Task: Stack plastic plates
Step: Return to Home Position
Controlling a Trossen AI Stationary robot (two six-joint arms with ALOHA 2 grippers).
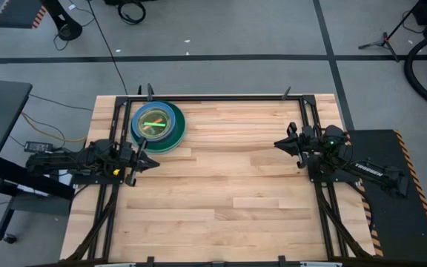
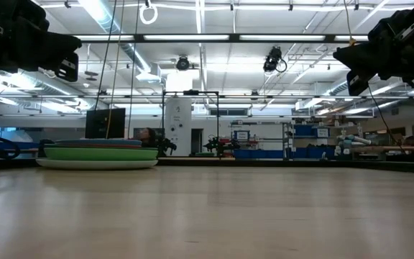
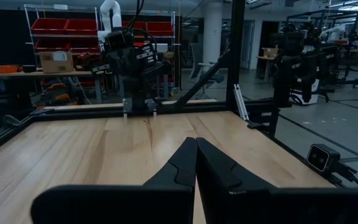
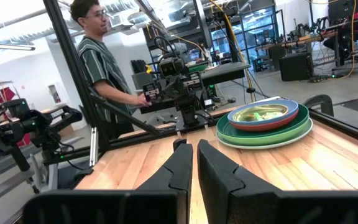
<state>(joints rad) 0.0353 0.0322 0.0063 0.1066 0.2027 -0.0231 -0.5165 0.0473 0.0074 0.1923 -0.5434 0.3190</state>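
The plastic plates [image 1: 158, 126] sit in one stack near the table's far left corner: wide pale and green plates at the bottom, blue above, a lime-green strip on top. The stack also shows in the low view [image 2: 97, 154] and the right wrist view [image 4: 265, 123], resting flat on the wood. My left gripper [image 1: 153, 162] is shut, just near of the stack, pointing toward the table's right. My right gripper [image 1: 279, 144] is shut at the table's right side, pointing left. Both hover above the table.
A black frame [image 1: 221, 96] runs along the table's edges. A person [image 4: 101, 74] stands beyond the table's left side, behind the left arm. Bare wood [image 1: 228, 185] spans the table's middle and near side.
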